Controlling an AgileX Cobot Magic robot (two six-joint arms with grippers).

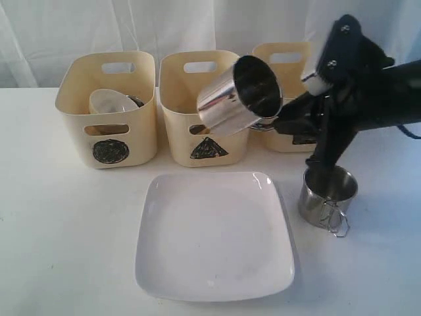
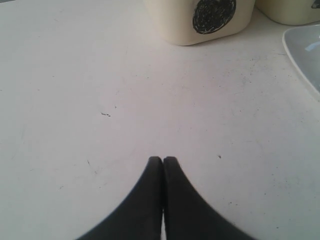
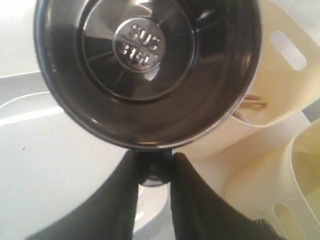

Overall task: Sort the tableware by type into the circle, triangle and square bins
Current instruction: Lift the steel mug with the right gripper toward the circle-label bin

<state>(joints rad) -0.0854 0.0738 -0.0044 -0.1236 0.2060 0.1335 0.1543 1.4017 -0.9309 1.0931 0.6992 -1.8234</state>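
Note:
My right gripper is shut on the handle of a steel mug. It holds the mug tilted in the air, mouth toward the arm, in front of the triangle bin. A second steel mug stands upright on the table below the arm. The large white square plate lies in front of the bins. The circle bin holds a white bowl. My left gripper is shut and empty over bare table.
A third cream bin stands at the back right, its front mark partly hidden by the right arm. White curtains hang behind the bins. In the left wrist view the circle bin and a corner of the plate lie beyond the fingers.

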